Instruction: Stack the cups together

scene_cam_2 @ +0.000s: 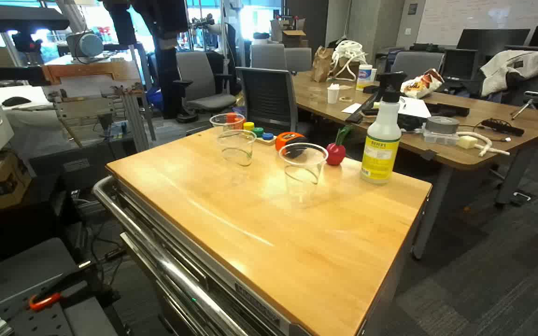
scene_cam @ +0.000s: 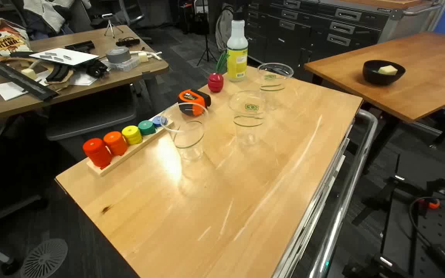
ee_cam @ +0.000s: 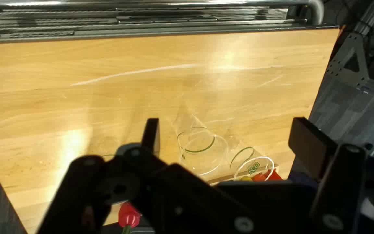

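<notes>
Three clear plastic cups stand upright and apart on the wooden cart top (scene_cam: pixel 269 185). One cup (scene_cam: pixel 187 135) is beside the coloured pegs; it also shows in an exterior view (scene_cam_2: pixel 224 122) and the wrist view (ee_cam: pixel 252 164). The middle cup (scene_cam: pixel 248 119) also shows there (scene_cam_2: pixel 237 148) and in the wrist view (ee_cam: pixel 198 144). The third cup (scene_cam: pixel 272 81) is near the bottle and also shows in an exterior view (scene_cam_2: pixel 302 168); my left finger mostly hides it in the wrist view. My gripper (ee_cam: pixel 227 135) is open, empty, above the cups. I can make it out in only one of the exterior views.
A wooden peg base (scene_cam: pixel 129 153) with coloured pieces, an orange and black tape measure (scene_cam: pixel 193 102), a red radish-like toy (scene_cam: pixel 215 83) and a yellow-labelled spray bottle (scene_cam: pixel 238 54) line one long edge. A metal rail (scene_cam: pixel 346 200) runs along the opposite edge.
</notes>
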Controlling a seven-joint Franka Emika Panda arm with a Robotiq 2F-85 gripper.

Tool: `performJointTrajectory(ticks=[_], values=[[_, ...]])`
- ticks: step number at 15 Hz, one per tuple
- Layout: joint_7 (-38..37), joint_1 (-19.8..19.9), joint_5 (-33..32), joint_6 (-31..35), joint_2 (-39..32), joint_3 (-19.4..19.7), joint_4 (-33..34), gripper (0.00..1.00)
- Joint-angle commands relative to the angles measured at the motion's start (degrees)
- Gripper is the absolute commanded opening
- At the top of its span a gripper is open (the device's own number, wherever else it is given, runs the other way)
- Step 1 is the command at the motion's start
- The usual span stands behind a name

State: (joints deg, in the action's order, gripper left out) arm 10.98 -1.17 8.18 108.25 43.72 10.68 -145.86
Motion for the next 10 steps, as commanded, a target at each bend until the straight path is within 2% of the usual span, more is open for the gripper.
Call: performJointTrajectory(ticks=[1, 6, 10], values=[[0.5, 0.9, 0.5, -0.2, -0.1, -0.7, 0.3, 1.00], [0.5, 0.9, 0.5, -0.2, 0.2, -0.7, 0.7, 1.00], [1.3, 1.4, -0.1, 4.0, -7.0, 0.4, 4.6, 1.00]])
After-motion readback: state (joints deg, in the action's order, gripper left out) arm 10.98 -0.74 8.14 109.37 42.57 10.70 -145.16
